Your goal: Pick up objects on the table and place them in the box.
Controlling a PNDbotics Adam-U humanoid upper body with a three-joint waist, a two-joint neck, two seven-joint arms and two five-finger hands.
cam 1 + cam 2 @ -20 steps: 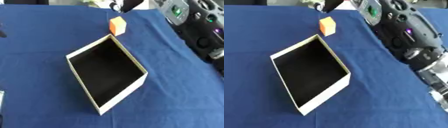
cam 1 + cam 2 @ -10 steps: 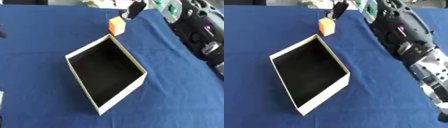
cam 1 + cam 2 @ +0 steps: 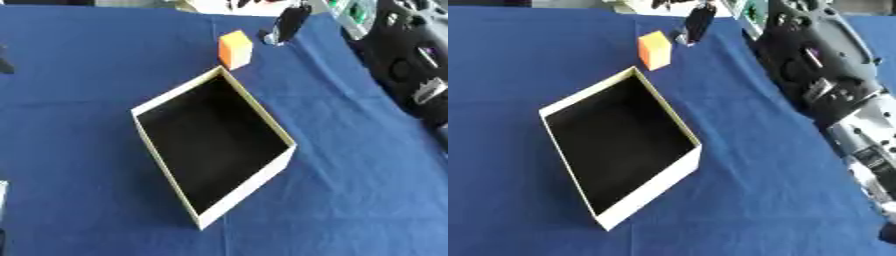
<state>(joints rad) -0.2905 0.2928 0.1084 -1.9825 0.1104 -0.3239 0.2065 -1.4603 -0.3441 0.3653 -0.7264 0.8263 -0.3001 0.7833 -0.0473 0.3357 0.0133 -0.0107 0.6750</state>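
The robot's right hand (image 3: 285, 26) has come down just right of the small orange block (image 3: 234, 49), fingers straight and holding nothing. The block stands on the blue cloth (image 3: 87, 75) beyond the empty white cardboard box (image 3: 248, 182), so a grasp looks imminent.

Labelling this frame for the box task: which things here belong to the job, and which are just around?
Job:
- orange block, beyond the box's far corner
- box, open, nothing visible inside
- right hand, near the block, not touching it

Just around:
- blue tablecloth
- dark shape at the left edge, too cropped to identify
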